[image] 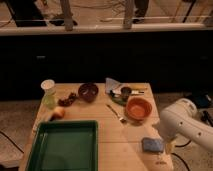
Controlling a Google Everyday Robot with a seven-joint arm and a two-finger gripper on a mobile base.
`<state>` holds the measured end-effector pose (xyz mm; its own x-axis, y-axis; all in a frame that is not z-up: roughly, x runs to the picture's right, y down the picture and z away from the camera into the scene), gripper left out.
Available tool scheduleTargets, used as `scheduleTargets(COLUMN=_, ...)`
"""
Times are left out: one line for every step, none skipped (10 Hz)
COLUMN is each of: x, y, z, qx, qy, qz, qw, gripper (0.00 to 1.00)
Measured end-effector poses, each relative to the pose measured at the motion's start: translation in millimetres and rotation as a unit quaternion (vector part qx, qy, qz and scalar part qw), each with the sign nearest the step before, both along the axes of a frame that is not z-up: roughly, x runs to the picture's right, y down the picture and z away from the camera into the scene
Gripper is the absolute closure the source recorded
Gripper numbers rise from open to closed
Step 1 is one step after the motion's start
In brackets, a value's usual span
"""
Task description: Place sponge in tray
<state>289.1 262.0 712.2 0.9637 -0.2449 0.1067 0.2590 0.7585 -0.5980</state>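
Note:
The blue-grey sponge [152, 145] lies flat on the wooden table [112, 145], near its front right corner. The dark green tray [64, 147] sits at the front left with nothing in it. My white arm [186, 124] reaches in from the right. Its gripper [168, 148] hangs just right of the sponge at the table's edge, open and holding nothing. The fingertips are partly hidden behind the arm's body.
An orange bowl [138, 108] stands behind the sponge, with a utensil [116, 114] to its left. Farther back are a dark bowl [88, 91], a pale cup [48, 89], small food items [59, 112] and a cluttered plate [122, 92]. A dark wall runs behind the table.

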Motion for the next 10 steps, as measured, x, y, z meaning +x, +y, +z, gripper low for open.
scheduleTargets(x=-0.2, y=5.0, z=5.2, qx=0.0, qy=-0.004, qz=0.0, qw=1.0, gripper=0.2)
scheduleTargets(x=1.2, y=10.5, z=10.4, qx=-0.001, qy=-0.007, qz=0.0, qw=1.0, gripper=0.2)
scheduleTargets(x=1.9, y=13.4, z=13.5, qx=-0.002, qy=-0.01, qz=-0.002, qw=0.9999, gripper=0.2)
scheduleTargets(x=2.5, y=16.6, z=16.3, qx=-0.003, qy=-0.013, qz=-0.002, qw=0.9999, gripper=0.2)
scheduleTargets(x=2.8, y=16.7, z=17.7, qx=-0.003, qy=-0.015, qz=-0.003, qw=0.9999, gripper=0.2)
scheduleTargets(x=1.3, y=22.7, z=22.3, qx=-0.007, qy=-0.021, qz=-0.001, qw=0.9998, gripper=0.2)
scheduleTargets(x=-0.2, y=25.1, z=26.1, qx=-0.009, qy=-0.024, qz=0.0, qw=0.9997, gripper=0.2)
scheduleTargets(x=-0.9, y=25.8, z=28.1, qx=-0.01, qy=-0.026, qz=0.0, qw=0.9996, gripper=0.2)
scheduleTargets(x=-1.3, y=28.3, z=29.7, qx=-0.013, qy=-0.029, qz=0.004, qw=0.9995, gripper=0.2)
scheduleTargets(x=-0.8, y=29.3, z=31.0, qx=-0.013, qy=-0.032, qz=0.004, qw=0.9994, gripper=0.2)
